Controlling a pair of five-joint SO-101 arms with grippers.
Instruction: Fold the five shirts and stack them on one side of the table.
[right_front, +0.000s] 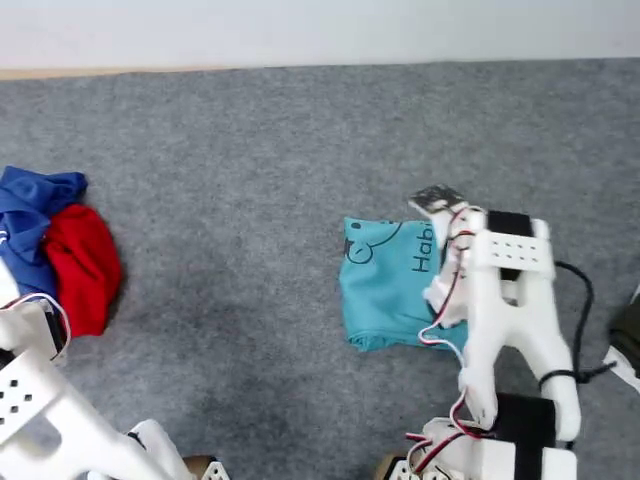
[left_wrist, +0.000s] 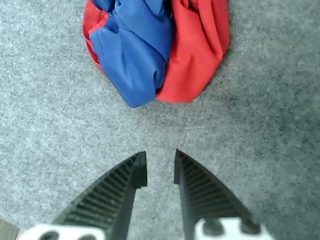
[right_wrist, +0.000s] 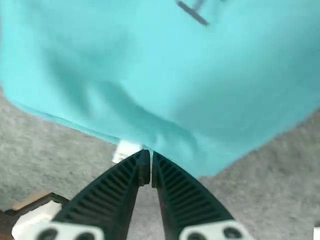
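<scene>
White right arm (right_front: 510, 300) low over teal shirt (right_front: 385, 290), pincer (right_wrist: 150, 167) squeezed together.

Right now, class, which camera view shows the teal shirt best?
The high view: the teal shirt shows nearly whole, partly under the right arm. The right wrist view crops it close; the left faces the red shirt and blue shirt.
</scene>
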